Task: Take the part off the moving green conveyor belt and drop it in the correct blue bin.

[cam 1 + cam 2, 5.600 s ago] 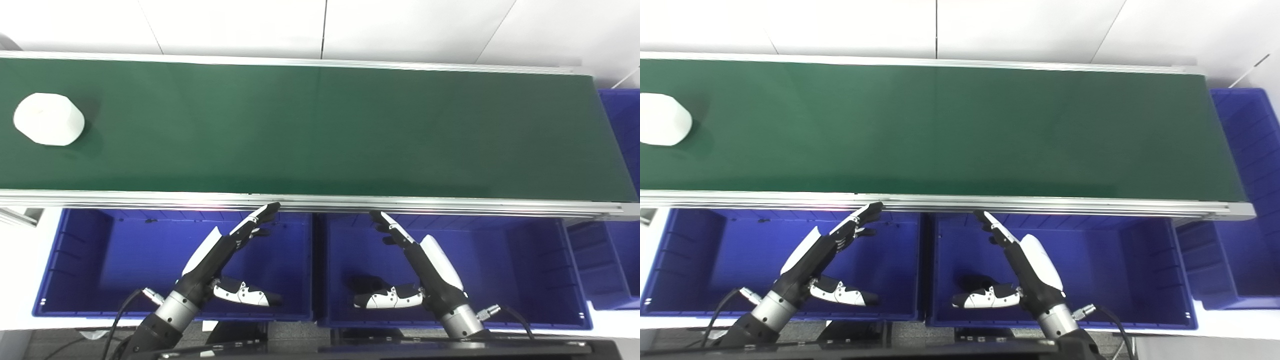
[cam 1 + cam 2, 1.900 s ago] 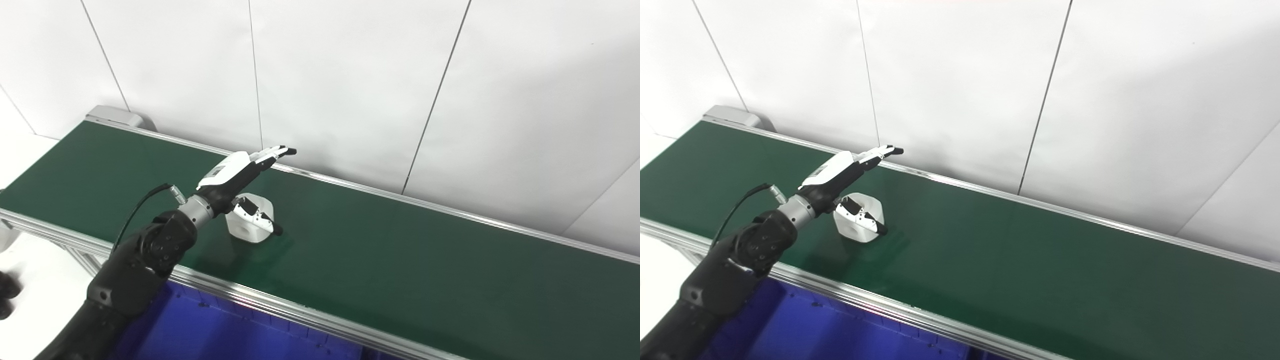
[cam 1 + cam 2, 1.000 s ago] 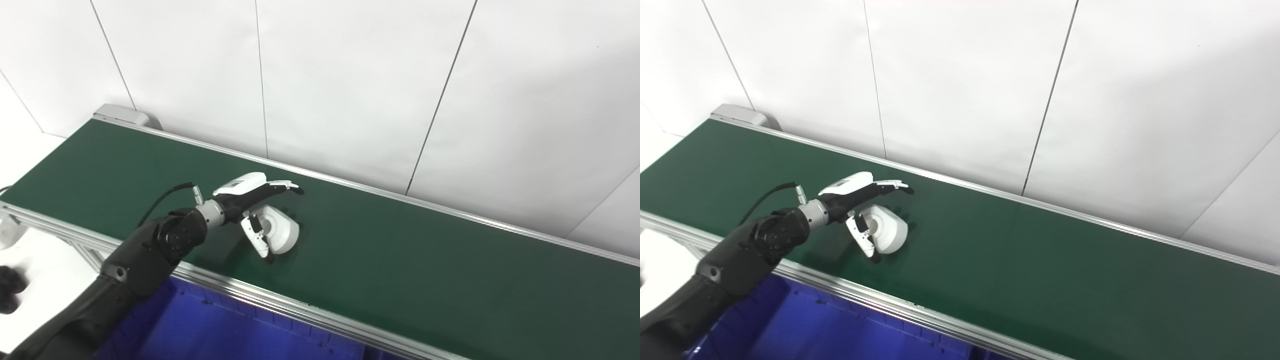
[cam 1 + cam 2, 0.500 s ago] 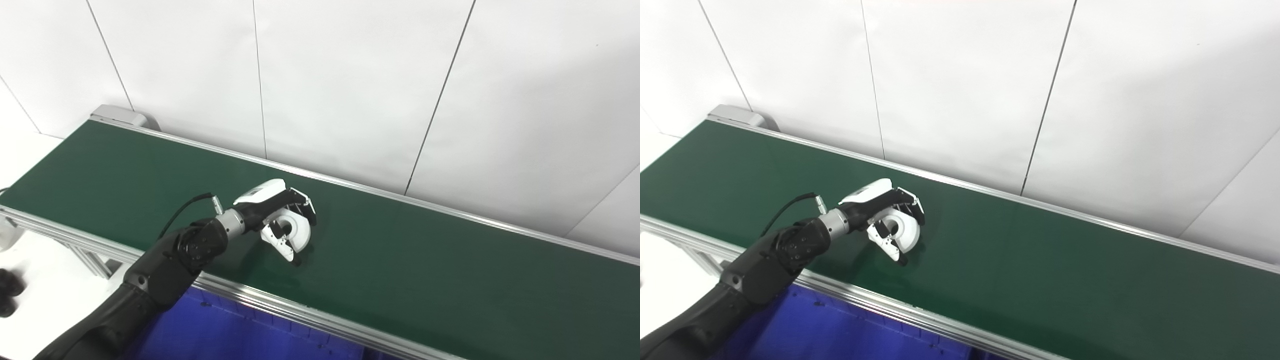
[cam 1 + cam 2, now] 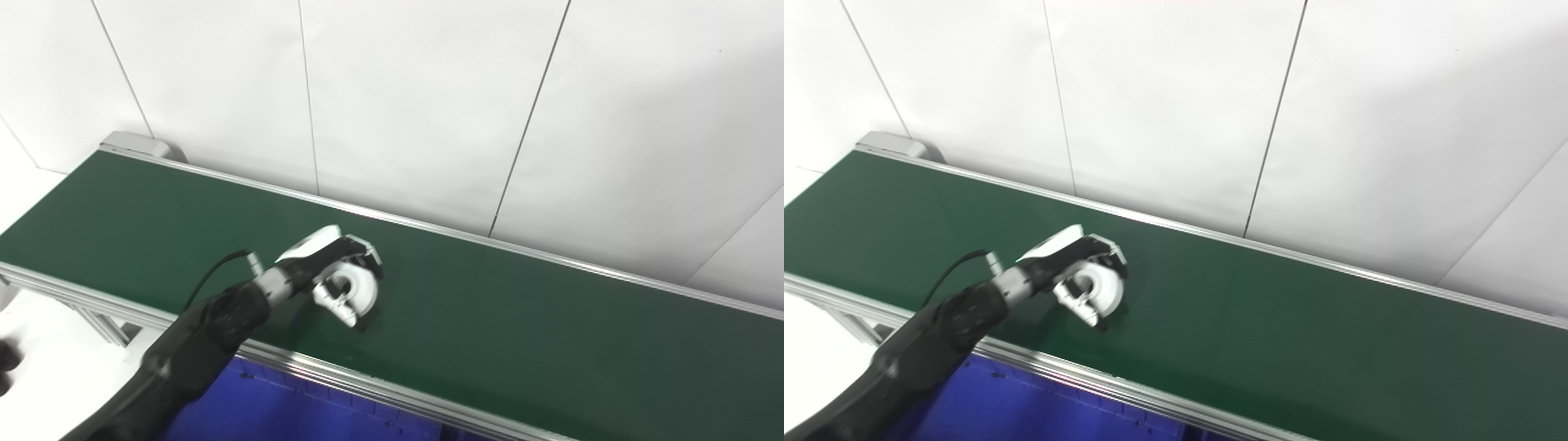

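A white rounded part [image 5: 360,289] with a hole in its face lies tipped on the green conveyor belt [image 5: 520,331], left of the middle. My left hand [image 5: 334,272] reaches over the near rail and is shut on the part, fingers curled over its top and thumb against its front. The same grip shows in the right eye view, hand [image 5: 1077,262] on the part [image 5: 1104,290]. It is hard to tell whether the part rests on the belt or is just above it. My right hand is out of view.
The belt's near aluminium rail [image 5: 367,386] runs along the front. A blue bin [image 5: 275,413] sits below it at the bottom left. A grey end housing [image 5: 138,144] caps the belt's far left. White wall panels stand behind the belt.
My left hand's grip on the part looks much the same as half a second ago. One second ago the hand was open over it. The camera has shifted slightly.
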`<state>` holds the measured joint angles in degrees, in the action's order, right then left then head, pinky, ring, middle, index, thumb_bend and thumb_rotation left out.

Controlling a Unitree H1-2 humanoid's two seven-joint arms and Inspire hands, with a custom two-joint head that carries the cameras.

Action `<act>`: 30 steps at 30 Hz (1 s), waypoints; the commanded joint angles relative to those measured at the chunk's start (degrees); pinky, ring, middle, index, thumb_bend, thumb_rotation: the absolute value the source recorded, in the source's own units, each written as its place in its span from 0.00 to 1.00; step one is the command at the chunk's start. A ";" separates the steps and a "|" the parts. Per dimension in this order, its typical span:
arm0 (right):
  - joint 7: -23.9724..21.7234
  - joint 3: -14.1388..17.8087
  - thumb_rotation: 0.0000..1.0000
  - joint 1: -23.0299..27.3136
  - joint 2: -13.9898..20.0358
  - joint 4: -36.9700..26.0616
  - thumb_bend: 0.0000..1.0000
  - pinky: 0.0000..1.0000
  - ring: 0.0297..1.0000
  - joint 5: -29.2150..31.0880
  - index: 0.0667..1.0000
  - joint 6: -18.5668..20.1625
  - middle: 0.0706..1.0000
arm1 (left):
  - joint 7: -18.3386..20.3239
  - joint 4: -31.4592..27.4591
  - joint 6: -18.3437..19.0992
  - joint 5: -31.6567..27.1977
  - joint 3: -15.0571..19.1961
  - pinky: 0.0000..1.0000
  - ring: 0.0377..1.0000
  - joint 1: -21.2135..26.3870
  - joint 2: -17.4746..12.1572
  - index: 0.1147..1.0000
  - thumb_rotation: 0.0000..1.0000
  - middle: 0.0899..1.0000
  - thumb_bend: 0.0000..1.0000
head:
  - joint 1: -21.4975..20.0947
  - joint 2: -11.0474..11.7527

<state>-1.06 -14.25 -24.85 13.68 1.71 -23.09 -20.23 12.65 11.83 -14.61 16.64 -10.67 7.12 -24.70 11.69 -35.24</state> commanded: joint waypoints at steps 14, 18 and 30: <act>-0.43 0.10 0.32 -2.00 -1.21 -7.21 0.91 0.82 0.88 -0.24 0.94 0.92 0.90 | 1.78 -18.29 -7.02 -11.75 5.14 0.46 0.41 -11.89 -0.54 0.46 0.00 0.46 0.50 | -9.13 -9.00; -0.88 -0.03 0.36 -2.04 -1.41 -8.86 0.90 0.82 0.87 -1.02 0.94 2.15 0.90 | 2.21 -19.47 -6.99 -11.95 4.99 0.45 0.41 -15.99 -0.20 0.46 0.00 0.46 0.50 | -11.12 -12.89; -2.06 -0.15 0.39 -1.39 -2.96 -14.76 0.91 0.74 0.84 -3.74 0.92 7.32 0.89 | 4.33 -16.59 -8.48 -8.95 0.07 0.47 0.41 -23.70 1.67 0.46 0.00 0.45 0.50 | -15.38 -19.69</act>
<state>-3.47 -14.50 -26.55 11.20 -10.76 -26.40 -13.69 16.97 -4.52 -21.20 7.35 -10.70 -16.85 -23.04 -3.77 -54.92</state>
